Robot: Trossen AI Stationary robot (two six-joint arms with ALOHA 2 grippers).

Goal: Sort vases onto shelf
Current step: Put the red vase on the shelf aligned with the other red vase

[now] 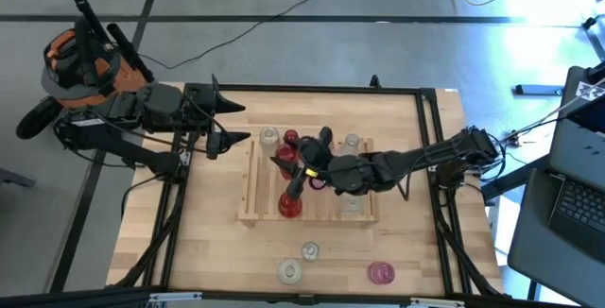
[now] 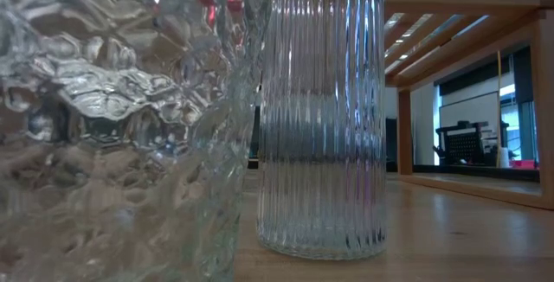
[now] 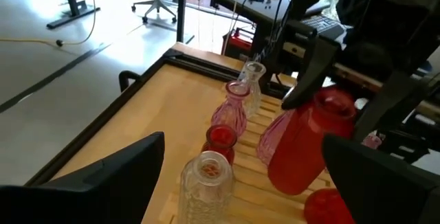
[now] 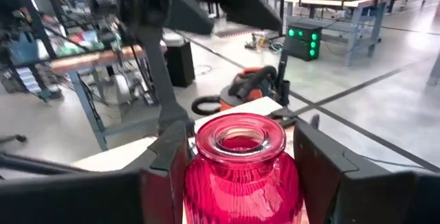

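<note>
My right gripper (image 1: pixel 301 168) reaches over the slatted wooden shelf (image 1: pixel 253 190) and is shut on a tall red vase (image 3: pixel 308 145). Several more vases stand on the shelf. At its far side are a clear one (image 3: pixel 205 183), a small red one (image 3: pixel 221 139), a pink one (image 3: pixel 234 108) and another clear one (image 3: pixel 253 80). A further red vase (image 1: pixel 290 204) stands at the shelf's near side. My left gripper (image 1: pixel 225 124) waits open at the table's far left, with nothing between its fingers. My right gripper pinches the red vase between its two fingers at the shoulder just under the flared rim (image 4: pixel 206 157), one finger (image 4: pixel 168 162) on each side. The fingers come roughly level from the table's right. The vase stands upright, and I cannot tell whether its base rests on the slats.
Two clear vases (image 1: pixel 310 249) (image 1: pixel 289 270) and a pink one (image 1: pixel 380 272) stand on the tabletop near its front edge. The two clear ones fill the low view (image 2: pixel 112 126) (image 2: pixel 320 118). A black frame (image 1: pixel 425 95) rims the table.
</note>
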